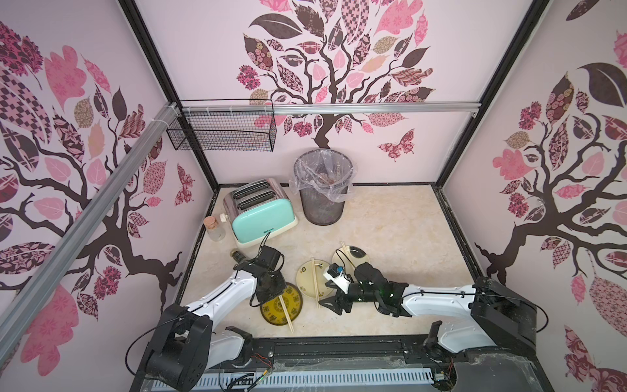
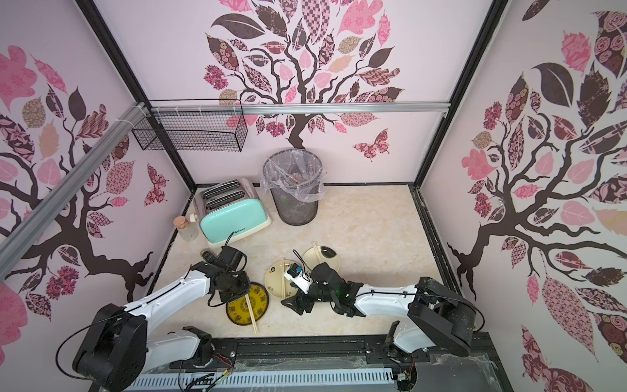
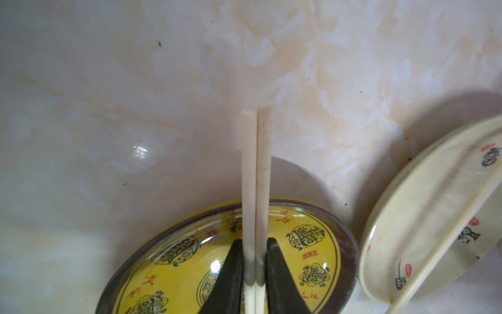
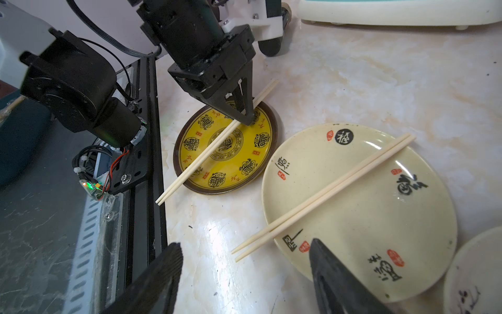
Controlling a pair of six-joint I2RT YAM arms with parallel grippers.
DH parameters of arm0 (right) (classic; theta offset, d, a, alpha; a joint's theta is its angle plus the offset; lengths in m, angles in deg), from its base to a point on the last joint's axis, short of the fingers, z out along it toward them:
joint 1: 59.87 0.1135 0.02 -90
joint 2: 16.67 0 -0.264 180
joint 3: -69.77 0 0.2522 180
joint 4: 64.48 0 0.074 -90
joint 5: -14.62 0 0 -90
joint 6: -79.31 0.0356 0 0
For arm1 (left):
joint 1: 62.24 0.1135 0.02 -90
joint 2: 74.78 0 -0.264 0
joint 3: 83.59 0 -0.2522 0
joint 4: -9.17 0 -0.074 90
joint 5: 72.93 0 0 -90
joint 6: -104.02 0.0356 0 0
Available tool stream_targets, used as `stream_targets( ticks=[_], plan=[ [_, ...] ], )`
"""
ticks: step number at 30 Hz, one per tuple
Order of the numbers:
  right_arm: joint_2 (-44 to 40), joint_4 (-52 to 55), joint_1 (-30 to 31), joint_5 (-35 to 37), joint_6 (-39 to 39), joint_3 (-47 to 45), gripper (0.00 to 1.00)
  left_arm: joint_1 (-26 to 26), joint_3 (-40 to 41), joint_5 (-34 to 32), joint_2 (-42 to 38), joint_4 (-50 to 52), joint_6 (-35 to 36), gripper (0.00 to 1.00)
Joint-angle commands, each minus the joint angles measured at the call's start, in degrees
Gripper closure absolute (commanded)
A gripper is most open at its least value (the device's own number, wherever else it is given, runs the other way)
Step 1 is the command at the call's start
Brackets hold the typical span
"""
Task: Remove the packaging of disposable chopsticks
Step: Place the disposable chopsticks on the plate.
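Observation:
Three pairs of bare disposable chopsticks lie across three plates. My left gripper point(image 3: 254, 244) point(image 4: 248, 118) points down over the yellow plate point(image 1: 271, 314) point(image 4: 236, 163), jaws pressed on both sides of its chopsticks point(image 3: 256, 163) point(image 1: 287, 317). My right gripper point(image 4: 245, 243) point(image 1: 334, 298) is open and empty, low at the near rim of the cream plate point(image 4: 380, 217) point(image 1: 307, 281), whose chopsticks point(image 4: 326, 190) lie untouched. A third pair point(image 1: 345, 249) rests on the pale plate point(image 1: 358, 253) behind the right wrist. No packaging shows on any pair. Reddish-brown stuff in the bin is too small to identify.
A black mesh bin point(image 1: 324, 203) with a clear liner stands at the back. A mint toaster point(image 1: 261, 220) and a corked jar point(image 1: 214, 229) sit at back left. A wire basket point(image 1: 224, 132) hangs on the wall. The black rail point(image 4: 146, 152) runs along the front edge.

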Motion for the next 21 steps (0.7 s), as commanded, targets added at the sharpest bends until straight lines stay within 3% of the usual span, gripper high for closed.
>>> stream_targets(
  ticks=[1,21],
  plan=[
    [-0.7,0.7,0.4,0.4,-0.5,2.3,0.24,-0.3,0.1,-0.2,-0.4,-0.4,-0.3,0.82],
    [-0.8,0.5,0.7,0.2,-0.6,2.3,0.24,-0.2,-1.0,-0.3,-2.0,1.2,-0.3,0.73]
  ],
)
